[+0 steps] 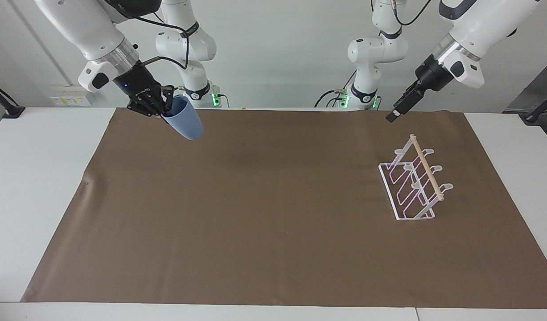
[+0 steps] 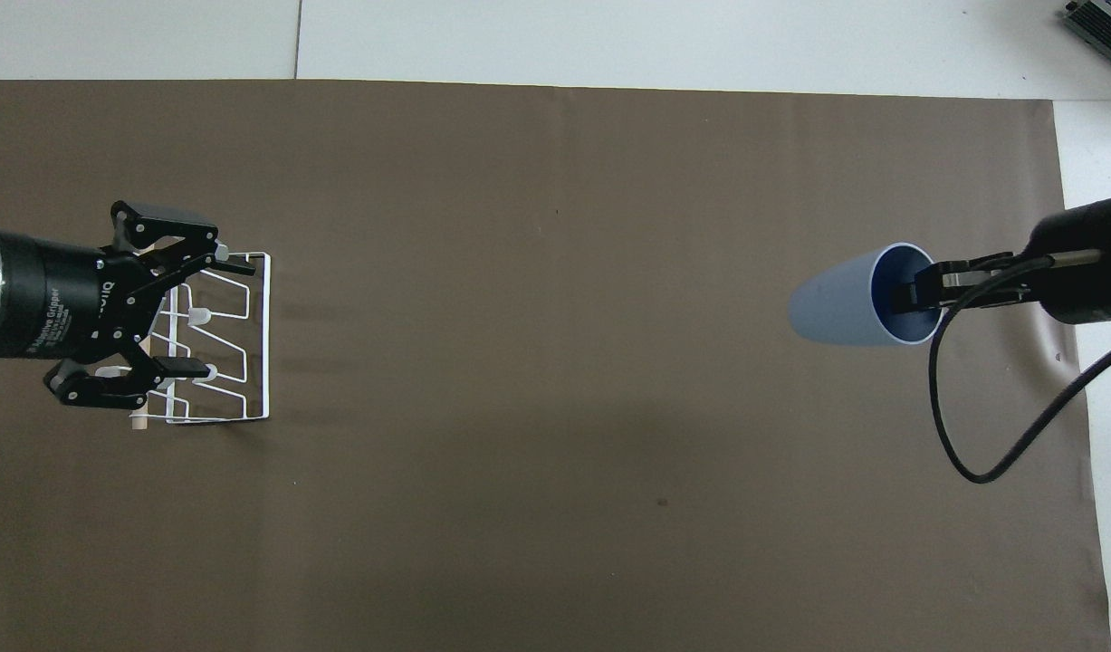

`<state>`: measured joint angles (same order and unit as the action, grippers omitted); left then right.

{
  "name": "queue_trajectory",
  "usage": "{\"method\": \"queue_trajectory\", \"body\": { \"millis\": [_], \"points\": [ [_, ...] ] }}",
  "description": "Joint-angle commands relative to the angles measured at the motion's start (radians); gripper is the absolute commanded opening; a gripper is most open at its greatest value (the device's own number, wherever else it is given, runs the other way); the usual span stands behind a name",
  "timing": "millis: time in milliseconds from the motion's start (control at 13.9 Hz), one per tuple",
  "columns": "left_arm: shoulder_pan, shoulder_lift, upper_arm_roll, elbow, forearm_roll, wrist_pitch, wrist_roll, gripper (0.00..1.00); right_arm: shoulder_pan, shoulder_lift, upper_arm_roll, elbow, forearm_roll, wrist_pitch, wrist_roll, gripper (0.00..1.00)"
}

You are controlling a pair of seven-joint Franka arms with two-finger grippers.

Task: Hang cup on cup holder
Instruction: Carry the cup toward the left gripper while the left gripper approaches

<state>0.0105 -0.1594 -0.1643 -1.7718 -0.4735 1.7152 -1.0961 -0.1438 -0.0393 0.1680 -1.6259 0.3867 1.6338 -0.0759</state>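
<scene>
- Since the cup (image 1: 185, 123) is up in the air and nowhere near the cup holder (image 1: 414, 183), I'd say this is maybe a third done: pickup finished, while the carry across and the actual hanging are left.
- The table (image 1: 37, 187) with its big brown mat (image 1: 264, 214) fills most of both frames, and there's nothing on the mat except the rack.
- The cup holder sits at the right of the facing view and the left of the overhead view. All its prongs look bare, and the wooden dowel (image 1: 427, 168) runs along the top.
- The right gripper (image 1: 164, 107), upper left of the facing view, is clamped on the cup's rim with one finger inside the mouth. The cup hangs tilted, base pointing down and toward the frame's middle, over the mat.
- The left gripper (image 2: 215, 317) is spread wide and holds nothing. In the overhead view it covers the rack, but the facing view shows it up at the upper right, well above the rack and touching nothing. My guess is it's just waiting or getting ready to help.
- Writing: white lettering on the left gripper's black body in the overhead view. I can make out something like "Adaptive Gripper", though the brand line above it is too small to read for sure.
</scene>
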Motion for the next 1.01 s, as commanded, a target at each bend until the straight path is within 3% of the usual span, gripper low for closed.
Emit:
{"method": "queue_trajectory", "body": {
  "millis": [0, 504, 937],
  "points": [
    [-0.015, -0.049, 0.016, -0.078, -0.098, 0.061, -0.141, 1.0, -0.002, 0.004, 0.025, 0.003, 0.096, 0.05, -0.015, 0.0],
    [0.086, -0.08, 0.025, -0.17, -0.448, 0.078, -0.222, 1.0, 0.0, 0.001, 0.088, -0.003, 0.339, 0.083, 0.067, 0.0],
    [0.074, -0.11, 0.016, -0.241, -0.625, 0.08, -0.24, 1.0, 0.0, -0.01, 0.232, -0.035, 0.416, 0.268, 0.192, 0.0]
  ]
}}
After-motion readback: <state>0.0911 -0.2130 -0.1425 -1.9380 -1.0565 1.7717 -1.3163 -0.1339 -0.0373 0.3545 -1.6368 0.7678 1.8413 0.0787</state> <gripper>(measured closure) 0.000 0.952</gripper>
